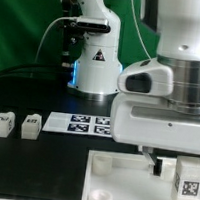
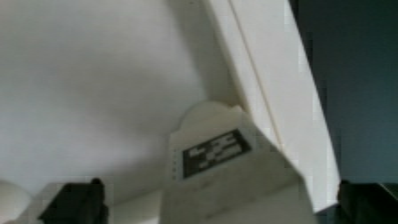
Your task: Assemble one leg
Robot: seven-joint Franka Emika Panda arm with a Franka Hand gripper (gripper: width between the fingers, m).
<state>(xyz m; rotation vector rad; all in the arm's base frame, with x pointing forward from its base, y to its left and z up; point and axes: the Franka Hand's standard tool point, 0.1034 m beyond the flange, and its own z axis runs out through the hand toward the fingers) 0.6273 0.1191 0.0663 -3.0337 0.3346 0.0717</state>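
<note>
A leg [image 1: 188, 176], a small white block with a black-and-white tag, stands at the right side of the wide flat white square piece [image 1: 118, 186] in the exterior view. My gripper [image 1: 179, 162] hangs right over this leg. In the wrist view the leg [image 2: 217, 150] lies between my two dark fingertips [image 2: 75, 202], with a gap on each side. The gripper [image 2: 217, 205] is open and holds nothing. The flat white piece [image 2: 89, 90] fills the space behind the leg. I cannot tell whether the leg sits in a corner socket.
Two more white legs [image 1: 1, 125] [image 1: 31, 126] lie on the black table at the exterior view's left. The marker board [image 1: 80, 123] lies to the right of them near the arm's base [image 1: 92, 67]. Cables run behind the base.
</note>
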